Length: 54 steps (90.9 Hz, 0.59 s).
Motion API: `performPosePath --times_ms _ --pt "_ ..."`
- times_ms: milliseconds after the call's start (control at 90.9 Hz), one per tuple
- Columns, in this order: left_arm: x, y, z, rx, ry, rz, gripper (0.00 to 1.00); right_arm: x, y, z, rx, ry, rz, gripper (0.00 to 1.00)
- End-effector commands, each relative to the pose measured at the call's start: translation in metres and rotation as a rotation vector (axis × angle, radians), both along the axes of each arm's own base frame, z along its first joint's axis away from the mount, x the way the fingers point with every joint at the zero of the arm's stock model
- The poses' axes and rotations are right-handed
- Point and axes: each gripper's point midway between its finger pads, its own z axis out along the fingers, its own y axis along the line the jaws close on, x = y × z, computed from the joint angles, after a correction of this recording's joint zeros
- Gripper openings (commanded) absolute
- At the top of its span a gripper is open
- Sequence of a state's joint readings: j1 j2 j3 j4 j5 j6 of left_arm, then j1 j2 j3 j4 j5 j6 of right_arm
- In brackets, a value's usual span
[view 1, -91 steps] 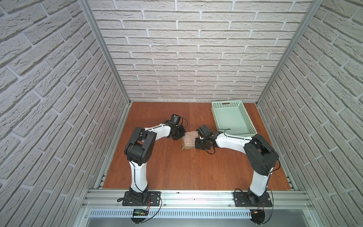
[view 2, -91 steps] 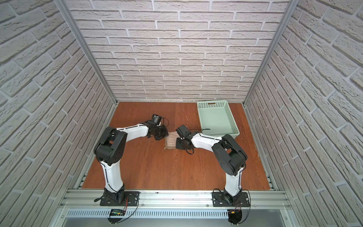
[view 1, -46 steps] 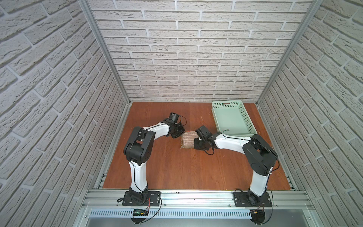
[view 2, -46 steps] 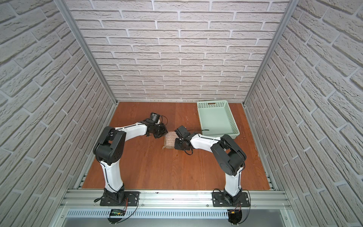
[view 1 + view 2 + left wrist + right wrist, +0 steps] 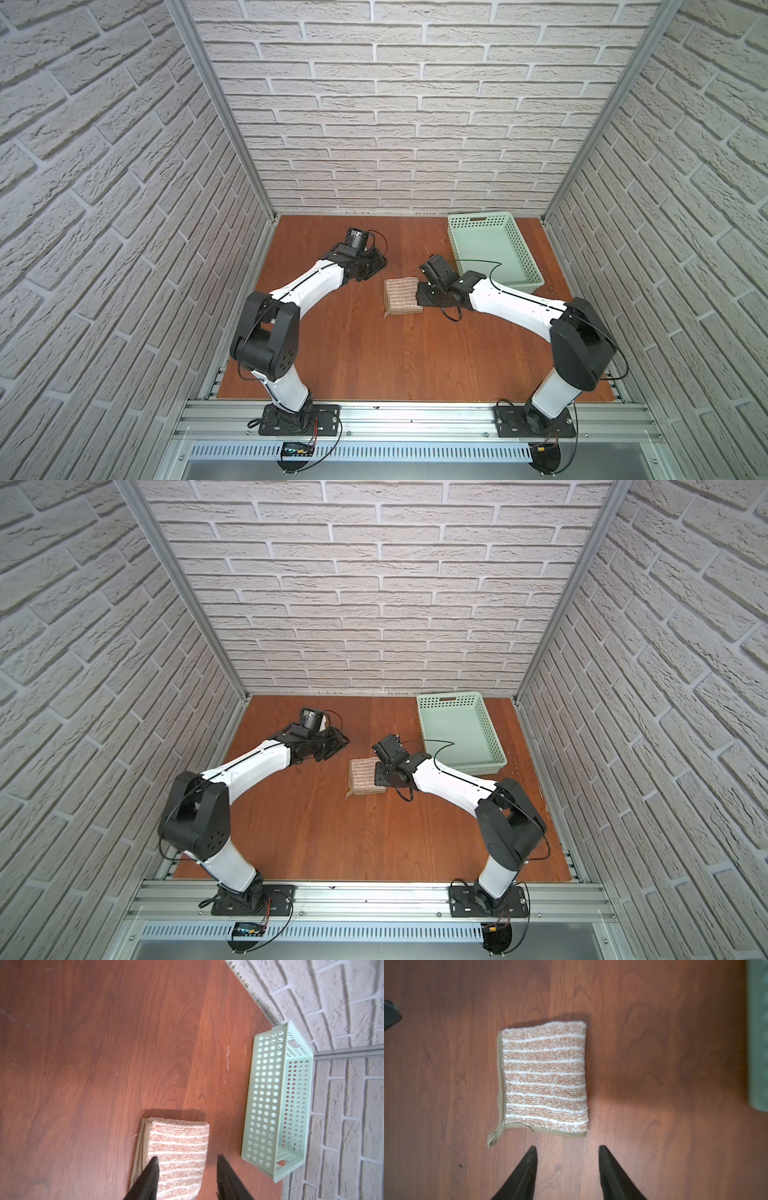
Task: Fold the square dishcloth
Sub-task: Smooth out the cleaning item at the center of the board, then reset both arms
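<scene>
**Folded dishcloth lies mid-tabletop, both arms' jaws spread**

The square dishcloth (image 5: 400, 296) (image 5: 365, 777) lies folded into a small, thick rectangle near the middle of the reddish wood tabletop (image 5: 353, 353), its tan pile crossed by pale cream stripes. In the right wrist view the dishcloth (image 5: 544, 1078) shows stacked hem edges along two sides, and one hem corner (image 5: 493, 1138) pokes out past the rest.

The right jaws stand apart and hold nothing. In the right wrist view both tips sit over bare wood just short of the cloth's hemmed edge. In both top views the black wrist of the right arm (image 5: 511, 305) covers the cloth's right edge, so contact there cannot be told.

The left jaws are likewise apart and empty. In the left wrist view one tip overlaps the dishcloth (image 5: 178, 1153) and the other lies over bare wood. In both top views the left arm (image 5: 309, 286) ends near the cloth's far left corner, with wood showing between them.

A mint-green perforated basket (image 5: 536, 282) (image 5: 496, 764) (image 5: 268, 1093) stands to the right of the cloth, apart from it, close to the back brick-pattern wall (image 5: 395, 124). A black cable (image 5: 490, 270) from the right arm arcs across the basket's near end.
</scene>
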<state>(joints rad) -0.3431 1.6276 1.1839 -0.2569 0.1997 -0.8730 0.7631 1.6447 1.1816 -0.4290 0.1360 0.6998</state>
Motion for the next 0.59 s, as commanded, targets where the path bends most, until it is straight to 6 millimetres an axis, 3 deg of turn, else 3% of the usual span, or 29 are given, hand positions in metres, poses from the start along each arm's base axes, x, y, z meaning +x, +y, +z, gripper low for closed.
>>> performPosePath --times_ms 0,187,352,583 --pt "-0.014 0.025 0.012 0.083 -0.032 0.045 0.57 0.007 -0.027 0.037 -0.083 -0.13 -0.046 0.61" --pt "-0.036 0.061 0.04 0.183 -0.112 0.137 0.75 0.009 -0.061 0.076 -0.146 -0.268 -0.103 0.8" --pt "-0.058 0.102 0.059 0.304 -0.171 0.25 0.97 0.009 -0.091 0.107 -0.195 -0.357 -0.171 0.93" --pt "-0.089 0.155 0.074 0.45 -0.239 0.391 0.98 0.015 -0.14 0.136 -0.25 -0.517 -0.321 0.98"
